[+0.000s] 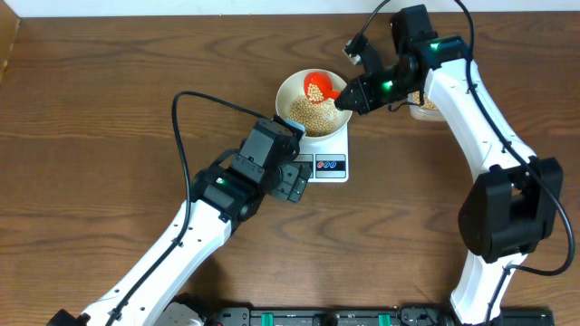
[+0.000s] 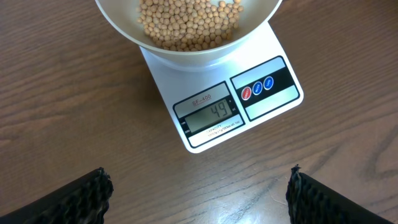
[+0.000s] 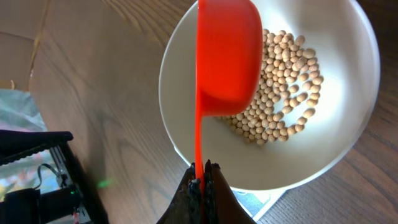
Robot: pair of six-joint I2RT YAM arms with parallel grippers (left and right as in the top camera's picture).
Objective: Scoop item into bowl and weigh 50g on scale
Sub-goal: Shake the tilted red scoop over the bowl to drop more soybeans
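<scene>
The white bowl (image 1: 288, 91) stands on the white scale (image 1: 331, 166) and holds a layer of tan beans (image 1: 313, 112). My right gripper (image 1: 343, 101) is shut on the thin handle of an orange-red scoop (image 1: 319, 87), which hangs over the bowl's far side with a few beans in it. In the right wrist view the scoop (image 3: 227, 56) is tilted above the beans (image 3: 280, 81), with the right gripper (image 3: 202, 180) clamping its handle. My left gripper (image 2: 199, 186) is open over bare table, just in front of the scale (image 2: 273, 99), whose display (image 2: 211, 113) reads 49.
A clear tub with more beans (image 1: 424, 109) sits to the right of the bowl, partly hidden behind my right arm. The table's far edge runs along the top. A dark equipment rail (image 1: 326, 317) lies along the near edge.
</scene>
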